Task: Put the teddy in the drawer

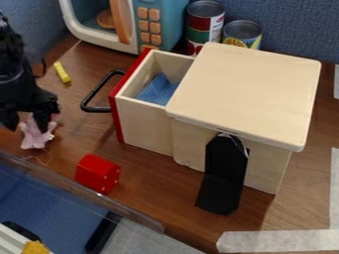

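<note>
The black gripper (27,122) hangs at the left edge, its fingers apart. Just below and partly between them is a small pink teddy (33,136) on the wooden table, its upper part partly hidden by the right-hand finger. I cannot tell whether they touch. To the right, the drawer (147,122) of a light wooden box (245,94) is pulled out toward the left. It has a red front and a black handle, and a blue cloth (158,90) lies inside.
A red block (98,173) sits on the table (152,198) in front of the drawer. A yellow piece (61,72) lies behind the gripper. A toy microwave (159,25) and two cans stand at the back. A clear panel edge (86,193) borders the lower left.
</note>
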### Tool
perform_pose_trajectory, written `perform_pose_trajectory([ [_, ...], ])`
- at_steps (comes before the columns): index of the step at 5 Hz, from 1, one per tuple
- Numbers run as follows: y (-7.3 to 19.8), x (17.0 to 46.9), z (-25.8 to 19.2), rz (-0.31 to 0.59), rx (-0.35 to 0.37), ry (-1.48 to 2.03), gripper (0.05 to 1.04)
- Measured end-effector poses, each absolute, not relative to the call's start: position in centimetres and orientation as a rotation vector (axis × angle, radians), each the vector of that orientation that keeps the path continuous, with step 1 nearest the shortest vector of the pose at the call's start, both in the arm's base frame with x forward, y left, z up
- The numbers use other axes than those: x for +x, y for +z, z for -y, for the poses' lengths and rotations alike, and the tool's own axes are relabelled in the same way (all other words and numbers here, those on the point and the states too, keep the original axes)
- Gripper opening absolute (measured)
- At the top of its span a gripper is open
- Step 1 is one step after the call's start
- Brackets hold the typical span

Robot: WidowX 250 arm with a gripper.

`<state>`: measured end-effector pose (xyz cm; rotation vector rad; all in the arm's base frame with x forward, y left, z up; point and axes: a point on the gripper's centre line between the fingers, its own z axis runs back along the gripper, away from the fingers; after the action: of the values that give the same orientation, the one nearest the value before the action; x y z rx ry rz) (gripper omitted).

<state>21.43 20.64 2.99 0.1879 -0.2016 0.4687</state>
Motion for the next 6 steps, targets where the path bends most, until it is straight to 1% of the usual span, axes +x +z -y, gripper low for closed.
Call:
perform_pose_trajectory([
  [1, 3.6, 21.4, -19.9, 0.207, 0.146, 0.438, 0.357],
  [2, 7.8, 22.0, -18.0, 0.267, 0.090, 0.374, 0.204],
  [3, 12.5, 23.3, -14.5, 0.298, 0.028, 0.286, 0.156],
  [4, 15.4, 25.0, -10.6, 0.302, 0.007, 0.198, 0.150],
  [5, 15.6, 27.5, -6.8, 0.280, 0.003, 0.137, 0.150],
  [6, 14.0, 29.8, -4.1, 0.259, -0.023, 0.105, 0.150],
])
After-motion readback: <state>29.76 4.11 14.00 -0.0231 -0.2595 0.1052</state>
